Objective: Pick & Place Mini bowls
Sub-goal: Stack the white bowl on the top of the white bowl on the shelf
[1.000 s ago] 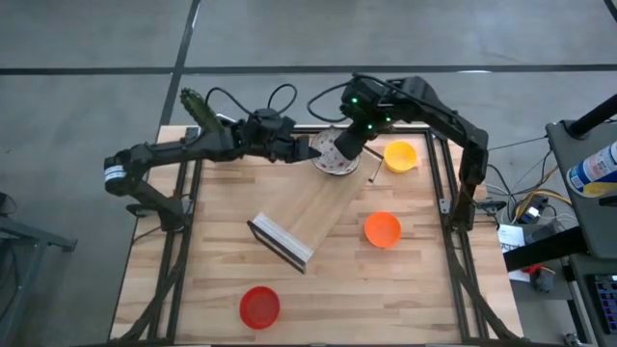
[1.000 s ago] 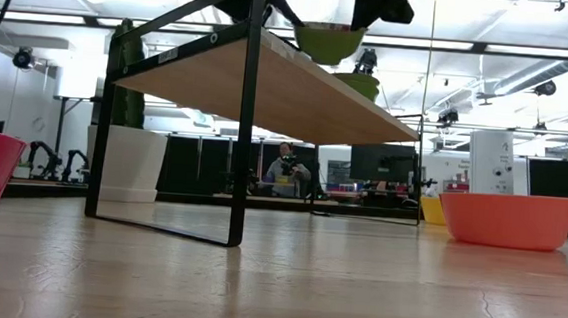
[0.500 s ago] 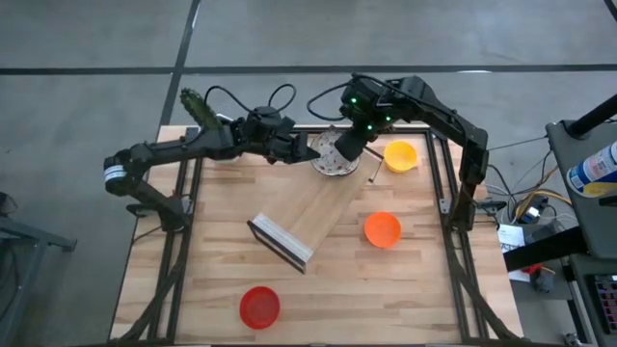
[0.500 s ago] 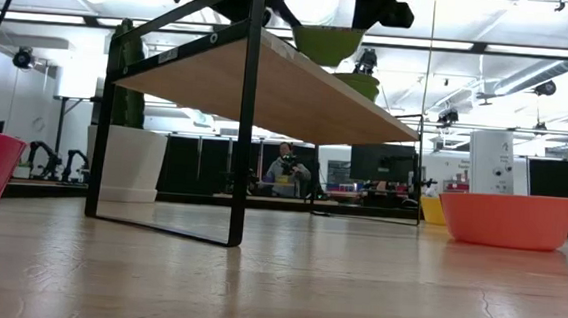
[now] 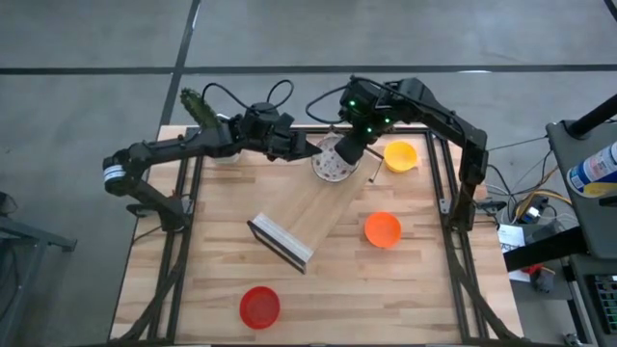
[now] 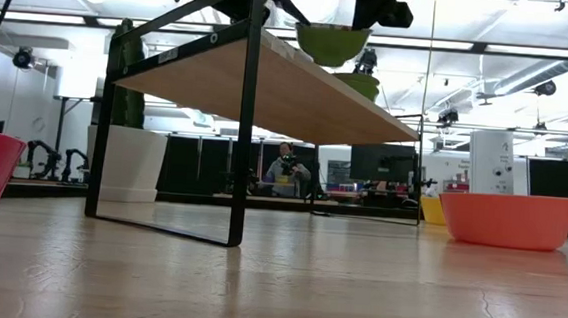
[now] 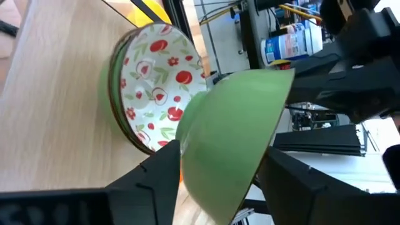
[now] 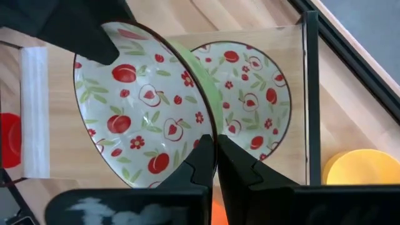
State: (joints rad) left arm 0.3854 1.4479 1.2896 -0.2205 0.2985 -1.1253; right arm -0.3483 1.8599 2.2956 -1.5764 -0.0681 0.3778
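My right gripper (image 8: pixel 214 164) is shut on a mini bowl (image 8: pixel 144 106) that is white inside with a red fruit pattern and green outside (image 7: pixel 237 137). It holds the bowl over the far end of the wooden shelf (image 5: pixel 299 226). More patterned bowls (image 7: pixel 156 81) rest by their bases on the shelf just behind it. My left gripper (image 7: pixel 222 172) is open, with one finger on either side of the held bowl's green underside. The yellow bowl (image 5: pixel 400 155), orange bowl (image 5: pixel 383 229) and red bowl (image 5: pixel 259 306) stand on the table. My right gripper pinches the patterned bowl's rim (image 8: pixel 209 134), one finger inside and one outside. The bowl is tipped on edge and lifted clear above the shelf (image 6: pixel 330 44). My left gripper: I cannot tell whether its fingers (image 7: pixel 164 164) touch the green underside.
The shelf on black legs (image 6: pixel 244 126) runs slantwise across the table's middle. The white pot with the cactus (image 5: pixel 198 108) stands at the far left corner. A black frame (image 5: pixel 443 183) borders the table's right side. A person (image 6: pixel 288 169) is in the room beyond.
My left gripper has stayed in place. The patterned bowl has stayed in my right gripper above the shelf.
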